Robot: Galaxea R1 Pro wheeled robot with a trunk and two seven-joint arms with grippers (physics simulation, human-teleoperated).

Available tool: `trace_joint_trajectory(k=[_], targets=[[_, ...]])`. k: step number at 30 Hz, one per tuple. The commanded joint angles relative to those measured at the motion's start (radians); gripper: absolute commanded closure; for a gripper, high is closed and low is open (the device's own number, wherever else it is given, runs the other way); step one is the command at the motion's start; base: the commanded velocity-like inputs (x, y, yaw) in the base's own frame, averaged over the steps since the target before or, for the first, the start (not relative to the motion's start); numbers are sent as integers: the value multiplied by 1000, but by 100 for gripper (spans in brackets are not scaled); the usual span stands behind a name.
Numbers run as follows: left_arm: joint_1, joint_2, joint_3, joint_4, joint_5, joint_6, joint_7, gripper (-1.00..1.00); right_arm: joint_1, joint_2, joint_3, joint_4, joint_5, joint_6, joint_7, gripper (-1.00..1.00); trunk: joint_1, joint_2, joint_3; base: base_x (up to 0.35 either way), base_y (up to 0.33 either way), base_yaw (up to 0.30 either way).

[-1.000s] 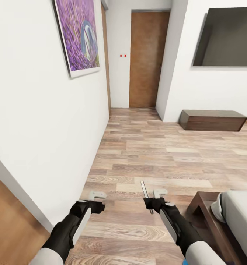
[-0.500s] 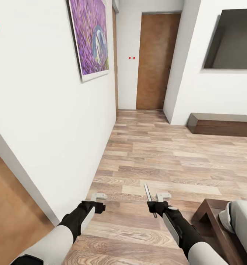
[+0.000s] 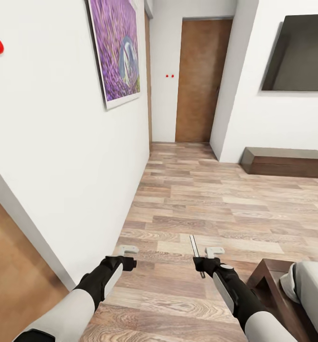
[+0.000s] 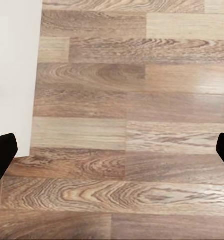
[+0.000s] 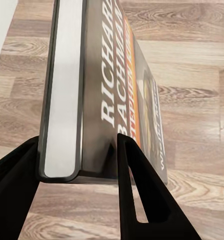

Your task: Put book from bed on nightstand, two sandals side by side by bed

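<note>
My right gripper (image 3: 202, 262) is shut on the book (image 3: 195, 251), a thin paperback seen edge-on above the floor in the head view. In the right wrist view the book (image 5: 99, 95) shows its white page edge, dark cover with an orange band and white lettering, clamped between the two black fingers (image 5: 137, 195). My left gripper (image 3: 126, 256) hangs open over bare wood planks, its black fingertips (image 4: 2, 152) wide apart with nothing between them. A corner of the bed (image 3: 299, 294), dark frame and pale mattress, sits at lower right. The sandals and nightstands are out of view.
A white wall (image 3: 59, 156) with a purple picture (image 3: 116, 47) runs close along my left. A wooden door (image 3: 199, 78) closes the hallway ahead. A long dark bench (image 3: 285, 161) stands under a wall screen (image 3: 299, 52) at right. Wood-plank floor (image 3: 201, 199) stretches ahead.
The view has swung left, then settled slightly; that is the camera moving. Both arms keep their pose, the book still in the right gripper.
</note>
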Motion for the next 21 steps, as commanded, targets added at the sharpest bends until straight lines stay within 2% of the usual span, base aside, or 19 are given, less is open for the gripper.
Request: trace_joint_trajectory(k=[1,7,10,21], targets=[[0,1,-7,-2,10,5,9,-100,0,0,1,-2,-7,5,0,100,0,0,-1,0,0,0],[0,1,-7,-19,8,2,7,-100,0,1,1,-6,-7,5,-1,100,0,0,-1,2,0,-14],[0,1,-7,-35,7,3,6,-100,0,1,2,-7,-6,6,0,100,0,0,-1,130,0,-159],[0,1,-8,-47,6,11,6,-100,0,1,3,-7,-5,7,1,100,0,0,-1,279,92,-258]])
